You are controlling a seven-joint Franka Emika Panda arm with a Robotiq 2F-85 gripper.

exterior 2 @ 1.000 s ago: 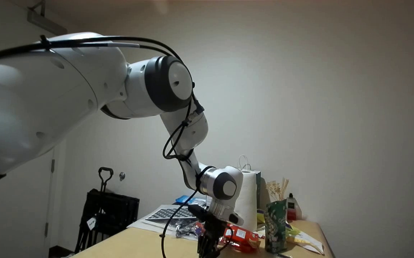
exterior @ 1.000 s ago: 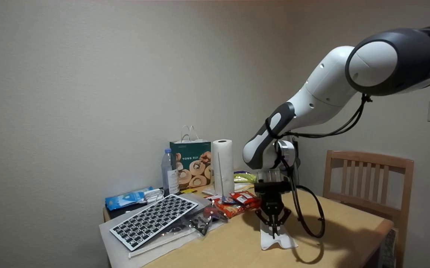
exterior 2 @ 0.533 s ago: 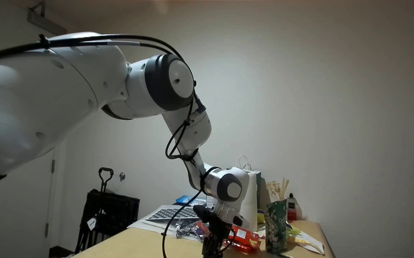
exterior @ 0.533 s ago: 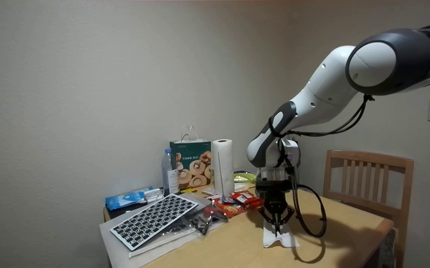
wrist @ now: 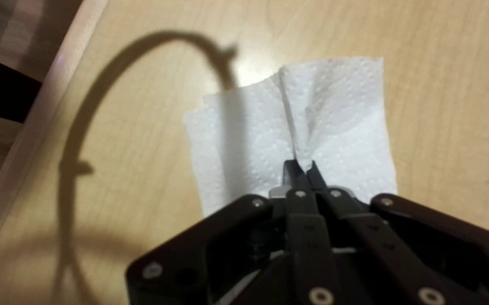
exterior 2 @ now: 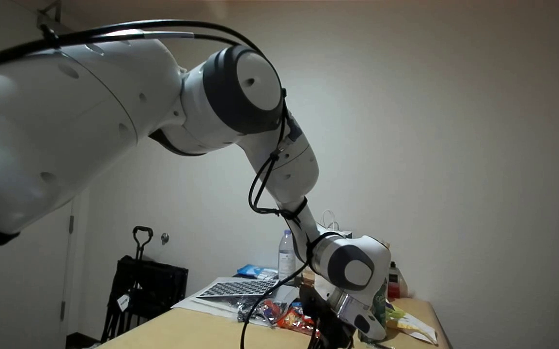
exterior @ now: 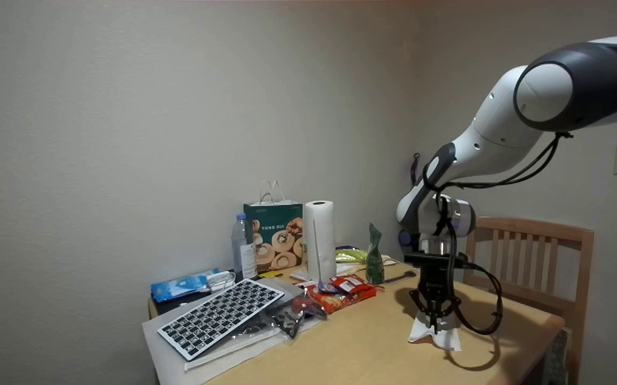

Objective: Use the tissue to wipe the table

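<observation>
Where the gripper (wrist: 304,166) clamps it, the white, dimpled tissue (wrist: 350,135) rises into a fold and fans to both sides on the tabletop (exterior: 340,347), a looped shadow (wrist: 67,199) crossing one side. In the wrist view the tabletop's edge slants along the left, well apart from the tissue, with bare surface between and more to the right. In an exterior view, open tabletop separates the tissue from a clear pouch (exterior: 290,321) with dark and red showing through; red packets (exterior: 338,300) lie farther back. Behind them, a green bag (exterior: 274,220) shows white at its mouth beside a capped bottle (exterior: 242,246).
</observation>
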